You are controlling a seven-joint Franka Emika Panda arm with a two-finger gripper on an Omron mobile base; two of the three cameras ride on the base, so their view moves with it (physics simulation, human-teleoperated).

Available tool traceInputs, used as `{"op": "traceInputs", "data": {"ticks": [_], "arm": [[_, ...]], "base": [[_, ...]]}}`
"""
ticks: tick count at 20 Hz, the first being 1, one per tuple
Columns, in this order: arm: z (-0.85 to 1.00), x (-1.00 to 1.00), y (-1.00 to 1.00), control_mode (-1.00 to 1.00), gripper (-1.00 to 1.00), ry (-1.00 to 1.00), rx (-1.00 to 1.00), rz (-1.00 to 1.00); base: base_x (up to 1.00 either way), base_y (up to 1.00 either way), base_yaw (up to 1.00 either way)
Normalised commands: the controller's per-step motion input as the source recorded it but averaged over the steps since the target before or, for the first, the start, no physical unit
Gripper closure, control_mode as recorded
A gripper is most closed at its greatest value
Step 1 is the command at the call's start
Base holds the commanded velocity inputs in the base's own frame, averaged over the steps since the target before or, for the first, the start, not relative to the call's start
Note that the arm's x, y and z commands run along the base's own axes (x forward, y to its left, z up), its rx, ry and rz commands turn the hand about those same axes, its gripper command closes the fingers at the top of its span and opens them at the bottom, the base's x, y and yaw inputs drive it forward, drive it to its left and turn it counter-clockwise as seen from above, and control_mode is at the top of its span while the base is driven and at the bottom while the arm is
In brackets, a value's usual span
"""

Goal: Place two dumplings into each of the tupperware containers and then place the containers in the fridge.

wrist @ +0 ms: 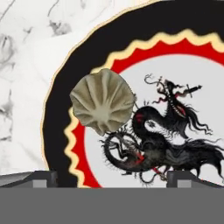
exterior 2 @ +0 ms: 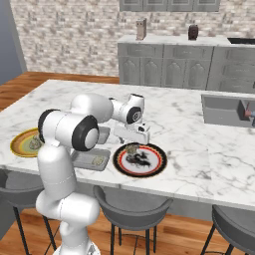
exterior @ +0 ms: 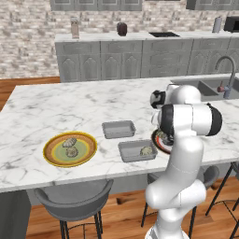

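One pale crimped dumpling (wrist: 103, 101) lies on the rim of the black-and-red dragon plate (wrist: 57, 131), just ahead of my open gripper (wrist: 111, 177), whose fingertips (wrist: 43, 178) stand wide apart with nothing between them. From the right base, my gripper (exterior 2: 132, 141) hovers directly over that dumpling (exterior 2: 132, 148). The near tupperware container (exterior: 137, 150) holds one dumpling (exterior: 147, 151). The far container (exterior: 118, 129) has nothing in it. Two more dumplings (exterior: 70, 145) rest on the yellow-orange plate (exterior: 52, 150). The fridge is out of view.
The island counter (exterior: 56, 107) carries everything. A sink (exterior: 205, 86) with a faucet (exterior: 228, 74) sits at its far right. Grey stools (exterior: 74, 200) stand under the near edge. Cupboards (exterior: 121, 60) line the back wall.
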Motion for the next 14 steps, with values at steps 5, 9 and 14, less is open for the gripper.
{"op": "traceInputs", "data": {"ticks": [5, 9, 14], "arm": [[-0.33, 0.15, 0.0, -1.0, -1.0, -0.12, 0.0, 0.02], [-0.29, 0.19, 0.0, -1.0, -1.0, -0.1, 0.0, 0.0], [-0.26, 0.27, 0.0, -1.0, -1.0, -0.1, 0.0, 0.0]], "base": [[0.0, 0.0, 0.0], [0.0, 0.0, 0.0], [0.0, 0.0, 0.0]]}}
